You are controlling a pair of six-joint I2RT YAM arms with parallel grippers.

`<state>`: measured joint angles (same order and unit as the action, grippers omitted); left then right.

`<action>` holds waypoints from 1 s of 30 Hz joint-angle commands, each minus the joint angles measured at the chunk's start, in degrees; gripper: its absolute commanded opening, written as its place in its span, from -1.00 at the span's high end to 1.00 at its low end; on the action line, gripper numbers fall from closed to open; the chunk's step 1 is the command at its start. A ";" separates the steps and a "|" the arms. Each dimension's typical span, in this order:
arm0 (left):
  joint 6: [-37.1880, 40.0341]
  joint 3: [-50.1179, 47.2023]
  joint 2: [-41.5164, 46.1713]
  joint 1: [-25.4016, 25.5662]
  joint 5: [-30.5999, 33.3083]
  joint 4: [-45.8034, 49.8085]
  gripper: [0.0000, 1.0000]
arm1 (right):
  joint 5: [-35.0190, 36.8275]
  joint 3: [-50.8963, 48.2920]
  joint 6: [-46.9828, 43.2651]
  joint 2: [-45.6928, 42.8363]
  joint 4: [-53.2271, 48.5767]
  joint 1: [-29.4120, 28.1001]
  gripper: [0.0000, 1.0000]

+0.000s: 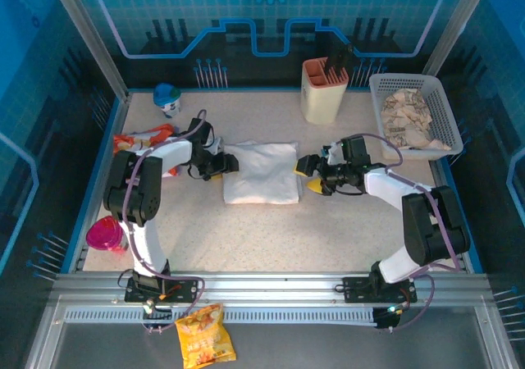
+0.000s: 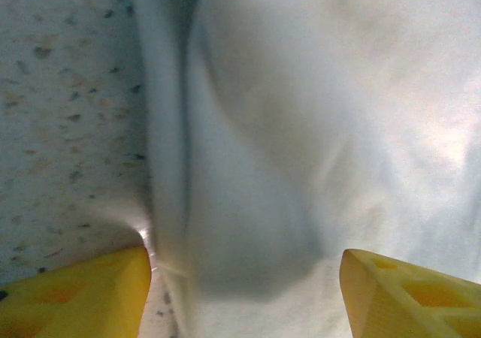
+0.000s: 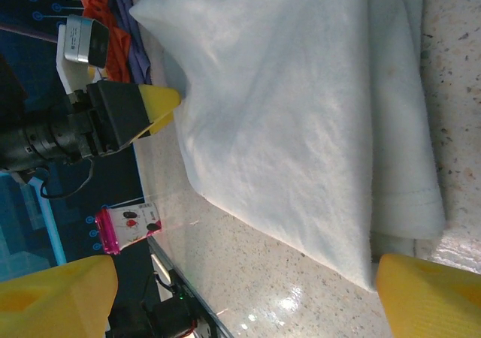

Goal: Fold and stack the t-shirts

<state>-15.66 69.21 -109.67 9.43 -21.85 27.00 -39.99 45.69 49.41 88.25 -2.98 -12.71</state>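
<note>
Both left fingers [image 1: 230, 163] and right fingers [image 1: 310, 175] are gaping open, t-shirt [image 1: 261, 172] lying between them, so you're risking pinching one layer and unfolding it.

I see the folded t-shirt [image 1: 261, 172] lying mid-desk [image 1: 271, 234]. My left tool [image 1: 229, 165] sits at its left edge, my right tool [image 1: 312, 175] just right of it. Behind it stands a utensil holder [image 1: 325, 90], with a basket [image 1: 445, 115] behind-right.
</note>
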 commanded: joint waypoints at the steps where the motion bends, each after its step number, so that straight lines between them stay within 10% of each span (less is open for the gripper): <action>1: 2.75 2.51 -1.59 1.03 -2.71 2.66 -0.32 | -1.72 -1.01 -1.03 -1.97 -0.27 1.07 -0.80; 14: 3.38 5.70 -6.33 1.03 -1.38 5.87 -0.10 | -3.03 -3.06 0.01 -2.25 1.48 2.05 -0.79; 30: 2.03 9.96 -2.20 1.03 10.92 11.72 1.00 | -6.22 -5.17 -1.57 -7.11 -0.46 7.10 -0.78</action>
<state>-13.54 76.93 -114.59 10.57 -16.64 34.30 -44.07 41.45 49.21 82.52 -2.13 -6.70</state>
